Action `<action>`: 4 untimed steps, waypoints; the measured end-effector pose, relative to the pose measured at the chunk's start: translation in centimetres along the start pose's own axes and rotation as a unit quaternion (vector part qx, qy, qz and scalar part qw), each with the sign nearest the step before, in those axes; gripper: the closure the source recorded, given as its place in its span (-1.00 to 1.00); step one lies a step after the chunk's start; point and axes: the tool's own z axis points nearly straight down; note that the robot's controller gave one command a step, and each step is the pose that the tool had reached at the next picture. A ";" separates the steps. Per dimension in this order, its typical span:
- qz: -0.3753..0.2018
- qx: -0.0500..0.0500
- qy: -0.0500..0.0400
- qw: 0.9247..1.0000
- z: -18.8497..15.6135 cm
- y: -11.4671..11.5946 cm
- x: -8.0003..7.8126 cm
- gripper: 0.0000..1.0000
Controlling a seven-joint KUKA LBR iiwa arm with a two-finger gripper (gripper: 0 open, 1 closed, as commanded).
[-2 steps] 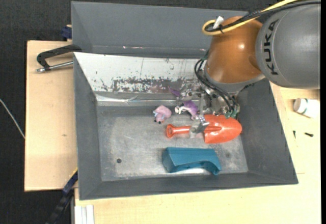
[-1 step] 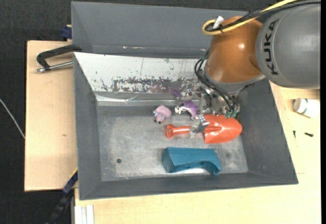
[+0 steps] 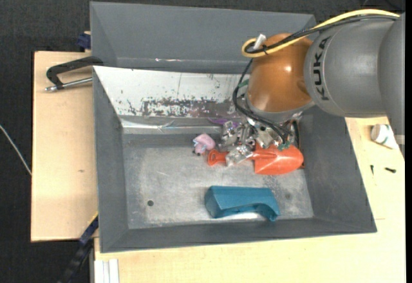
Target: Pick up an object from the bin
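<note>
The blue wedge [image 3: 241, 202] lies alone at the near side of the bin [image 3: 161, 179]. Beyond it my gripper [image 3: 239, 148] is down on the left part of an orange-red thing [image 3: 278, 161], with a small pink thing [image 3: 203, 142] just to its left. I cannot tell whether the gripper is wide or narrow. I'd centre over the orange body, then lift straight up.

The bin [image 3: 167, 179] was grey; its rear wall carried a pale band with dark speckled marks. The long flat item [image 3: 241, 202] was teal-blue. The tapered item [image 3: 280, 161] was orange-red, the wrist cover [image 3: 277, 76] copper-orange. The arm [image 3: 360, 69] was grey. The small item [image 3: 204, 143] appeared pink, possibly lilac-tinged
</note>
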 end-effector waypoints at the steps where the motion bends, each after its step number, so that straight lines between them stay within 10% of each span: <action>1: 0.000 0.000 0.000 1.000 0.0 0.0 0.0 1.00; 3: 0.090 0.000 -0.005 0.996 -8.4 1.6 -1.0 1.00; 4: 0.040 0.001 -0.004 0.999 -11.2 2.7 0.3 1.00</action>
